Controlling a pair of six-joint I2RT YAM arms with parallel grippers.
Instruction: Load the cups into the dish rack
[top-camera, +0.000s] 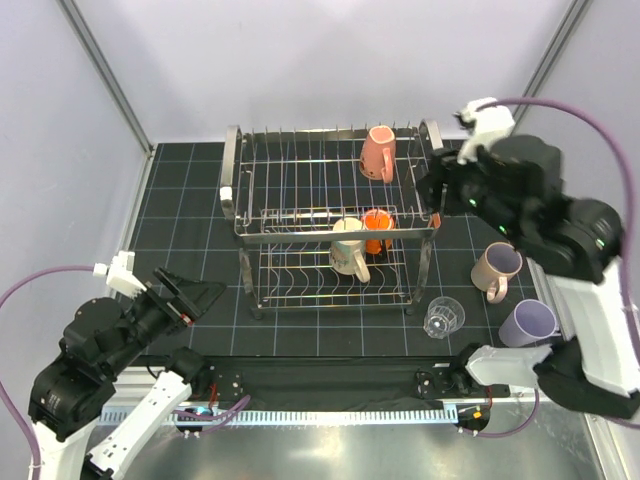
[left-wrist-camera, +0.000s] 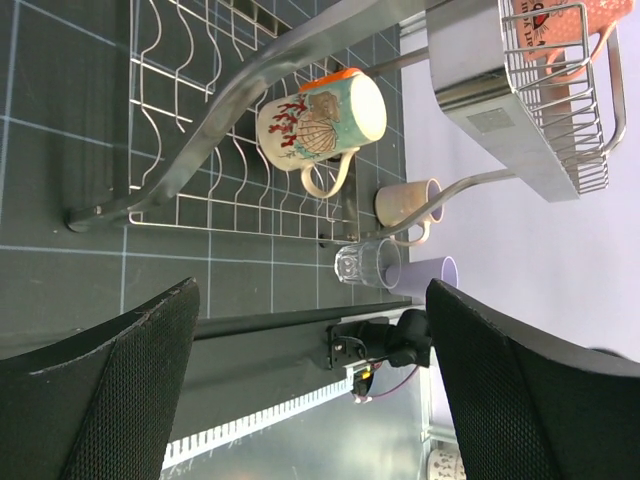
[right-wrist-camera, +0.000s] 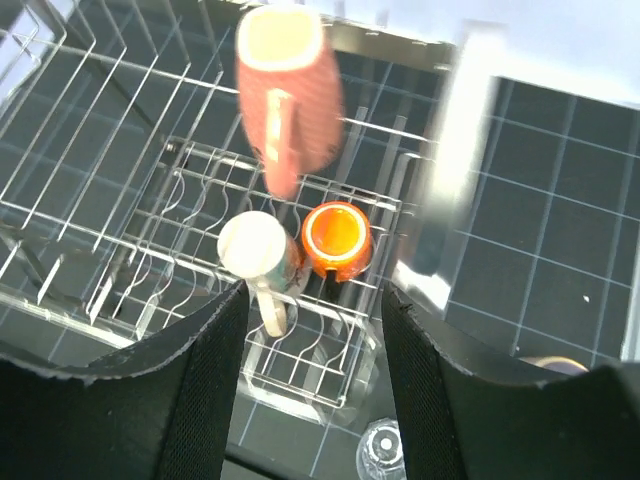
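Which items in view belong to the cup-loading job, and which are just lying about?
Job: dish rack; salmon-pink mug, top tier; cream mug and orange cup, lower tier; beige-pink mug, clear glass tumbler, lavender tumbler, on the black grid mat.
Lying about: nothing loose; only that mat and purple cables.

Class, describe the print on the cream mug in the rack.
Mug: red coral and a shell; left wrist view shows it best.

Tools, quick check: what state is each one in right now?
Left tool: open, holding nothing.
Right tool: open, holding nothing.
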